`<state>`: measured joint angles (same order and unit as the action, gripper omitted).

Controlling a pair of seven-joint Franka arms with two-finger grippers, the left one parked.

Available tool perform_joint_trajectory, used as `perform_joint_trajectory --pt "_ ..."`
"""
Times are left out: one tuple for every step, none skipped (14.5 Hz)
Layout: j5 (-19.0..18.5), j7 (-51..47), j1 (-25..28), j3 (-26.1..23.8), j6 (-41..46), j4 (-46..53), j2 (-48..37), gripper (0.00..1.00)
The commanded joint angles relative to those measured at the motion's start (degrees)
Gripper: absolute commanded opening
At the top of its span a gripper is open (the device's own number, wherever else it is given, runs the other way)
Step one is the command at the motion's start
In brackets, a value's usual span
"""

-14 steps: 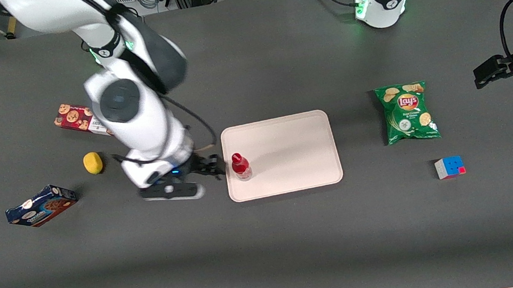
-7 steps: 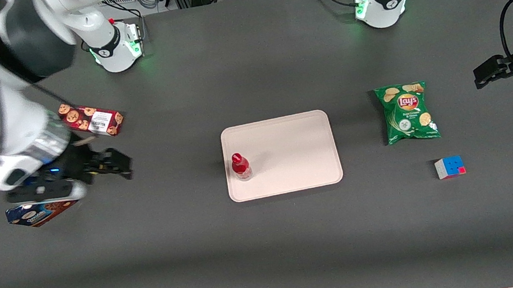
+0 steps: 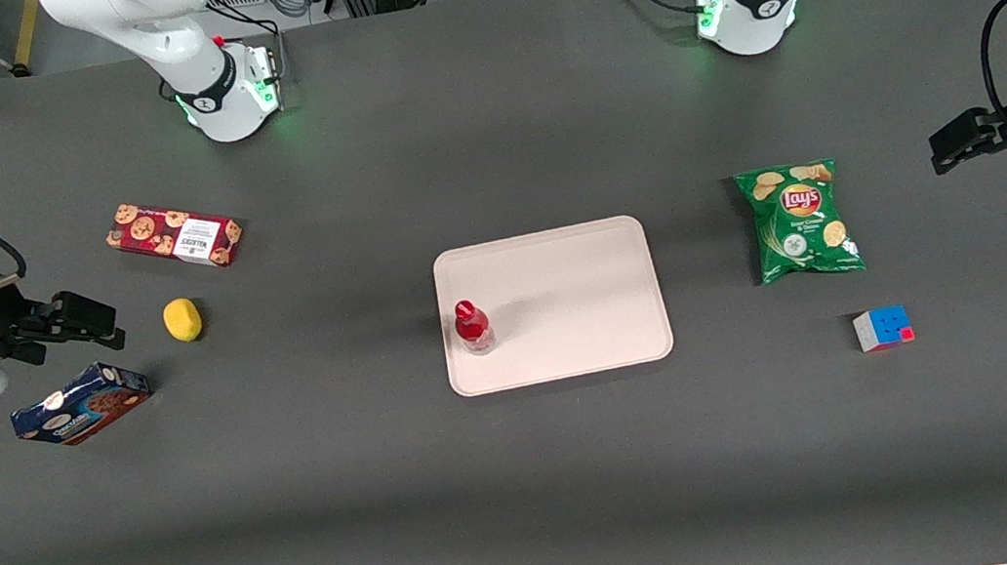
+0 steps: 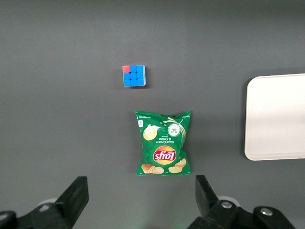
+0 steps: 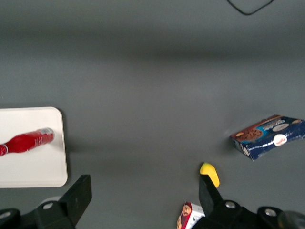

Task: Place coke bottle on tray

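The coke bottle (image 3: 472,326), with red cap and red label, stands upright on the pale pinkish-beige tray (image 3: 564,294), near the tray edge that faces the working arm's end of the table. In the right wrist view the bottle (image 5: 26,141) shows on the tray (image 5: 35,167). My right gripper (image 3: 101,325) is open and empty, well away from the tray toward the working arm's end, hovering beside a yellow lemon (image 3: 183,320). In the right wrist view the gripper (image 5: 145,191) has its jaws wide apart over bare table. The tray's edge also shows in the left wrist view (image 4: 276,117).
A red cookie box (image 3: 174,234) lies farther from the front camera than the lemon, and a blue cookie box (image 3: 81,404) lies nearer. A green Lay's chips bag (image 3: 798,220) and a colour cube (image 3: 882,328) lie toward the parked arm's end.
My right gripper has drawn back from the bottle on the tray, far toward the working arm's end of the table, open and empty. The bottle has stayed standing on the tray.
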<state>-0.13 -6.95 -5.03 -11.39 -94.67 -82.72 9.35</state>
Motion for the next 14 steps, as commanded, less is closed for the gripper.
perform_joint_trajectory --pt "0.6 1.5 -0.2 0.4 4.2 -1.9 -2.9 1.00" --pt "0.6 1.6 -0.6 0.7 5.4 -2.0 -3.3 1.00" --pt "0.5 1.7 -0.6 0.8 5.7 -1.9 -3.5 1.00" --pt "0.5 1.7 -0.6 0.8 5.7 -1.8 -3.5 1.00" --pt "0.5 1.7 -0.7 0.8 5.7 -2.0 -3.5 1.00" --pt "0.6 1.7 -0.7 0.8 5.7 -2.2 -3.5 1.00" --pt "0.7 1.7 -0.7 0.8 5.3 -2.4 -3.5 1.00" --pt "0.7 1.7 -0.7 0.8 4.9 -3.3 -3.5 1.00" --pt "0.9 1.7 -0.8 0.8 3.9 -4.5 -4.1 1.00" --pt "1.2 1.7 -1.3 0.8 2.7 -6.7 -5.4 1.00" --pt "1.3 1.7 -1.4 0.7 0.8 -9.4 -6.9 1.00" --pt "1.2 1.8 -1.5 0.8 -0.8 -12.0 -8.5 1.00" --pt "1.2 1.8 -1.6 0.8 -1.8 -14.0 -9.8 1.00" --pt "1.2 1.9 -1.7 0.8 -2.2 -14.7 -10.3 1.00"
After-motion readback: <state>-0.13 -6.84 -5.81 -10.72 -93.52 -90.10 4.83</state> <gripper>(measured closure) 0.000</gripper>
